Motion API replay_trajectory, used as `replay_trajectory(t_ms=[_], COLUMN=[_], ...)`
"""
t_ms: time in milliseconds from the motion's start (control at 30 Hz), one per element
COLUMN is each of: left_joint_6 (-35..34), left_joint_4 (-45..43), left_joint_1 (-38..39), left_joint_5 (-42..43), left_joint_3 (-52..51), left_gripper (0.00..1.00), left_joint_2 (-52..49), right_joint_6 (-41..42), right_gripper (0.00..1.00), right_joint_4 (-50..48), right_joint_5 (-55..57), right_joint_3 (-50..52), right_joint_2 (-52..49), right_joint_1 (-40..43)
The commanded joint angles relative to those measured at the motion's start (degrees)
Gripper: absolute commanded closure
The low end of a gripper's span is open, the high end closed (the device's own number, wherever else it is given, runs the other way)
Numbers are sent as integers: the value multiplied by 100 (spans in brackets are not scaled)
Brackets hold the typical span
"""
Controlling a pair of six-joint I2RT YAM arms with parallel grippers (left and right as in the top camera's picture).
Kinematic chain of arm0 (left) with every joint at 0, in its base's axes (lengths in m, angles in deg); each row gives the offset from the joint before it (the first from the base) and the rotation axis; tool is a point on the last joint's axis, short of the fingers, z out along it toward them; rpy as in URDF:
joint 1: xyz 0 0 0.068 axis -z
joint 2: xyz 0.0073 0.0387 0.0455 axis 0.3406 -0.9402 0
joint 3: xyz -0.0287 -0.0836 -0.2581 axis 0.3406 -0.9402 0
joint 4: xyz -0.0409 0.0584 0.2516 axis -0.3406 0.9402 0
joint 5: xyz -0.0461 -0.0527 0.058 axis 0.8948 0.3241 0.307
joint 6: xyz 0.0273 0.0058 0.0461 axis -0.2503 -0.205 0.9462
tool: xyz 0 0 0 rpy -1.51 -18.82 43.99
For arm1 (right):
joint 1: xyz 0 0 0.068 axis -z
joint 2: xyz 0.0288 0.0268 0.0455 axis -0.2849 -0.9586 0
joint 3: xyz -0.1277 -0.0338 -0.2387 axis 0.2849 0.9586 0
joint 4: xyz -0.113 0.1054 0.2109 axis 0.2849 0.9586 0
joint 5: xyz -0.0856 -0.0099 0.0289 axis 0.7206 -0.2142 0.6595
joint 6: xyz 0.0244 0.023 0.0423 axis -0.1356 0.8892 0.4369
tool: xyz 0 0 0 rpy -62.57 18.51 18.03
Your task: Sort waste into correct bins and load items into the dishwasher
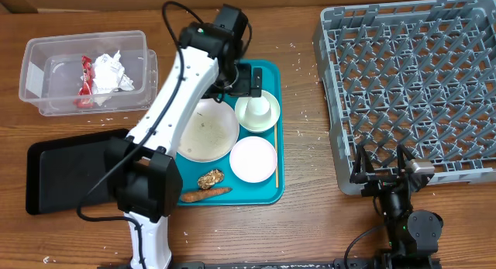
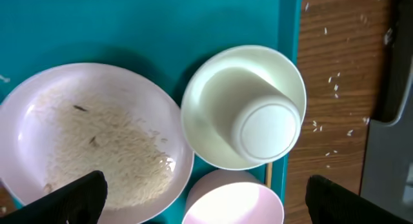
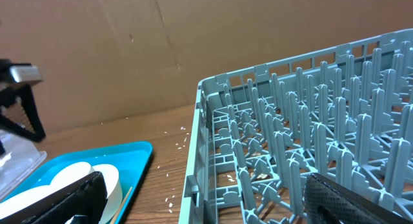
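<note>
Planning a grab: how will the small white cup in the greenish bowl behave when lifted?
The small white cup looks rigid, probably light. Its smooth wall may slip in a pinch. Resting base-up, tilted, in the greenish round bowl, it could rock or roll if nudged.

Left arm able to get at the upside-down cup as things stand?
Probably yes: the left end effector hangs open above the cup, and nothing covers it. The bowl around it may crowd the grip.
</note>
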Motion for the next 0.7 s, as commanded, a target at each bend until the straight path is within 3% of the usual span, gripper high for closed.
replay_trajectory(t_ms=[0, 367, 467, 567, 667], left_joint_6=[-109, -361, -361, -361, -361], left_joint_4=[127, 306, 365, 372, 372], left_joint_1=[-608, -2826, -3086, -3252, -3298], left_joint_5=[-26, -243, -243, -251, -258], left_joint_3=[741, 1123, 1073, 1073, 1073], left_gripper=[0, 0, 0, 0, 0], left_joint_2=[372, 914, 914, 916, 916], right_joint_6=[-22, -24, 142, 1073, 1475], right_gripper=[0, 0, 0, 0, 0], right_joint_4=[-22, -35, -671, -1436, -2229], right_joint_5=[7, 26, -85, -857, -1067], right_joint_3=[59, 59, 59, 59, 59], right_joint_2=[46, 46, 46, 46, 46], right_joint_1=[-39, -39, -39, -44, -44])
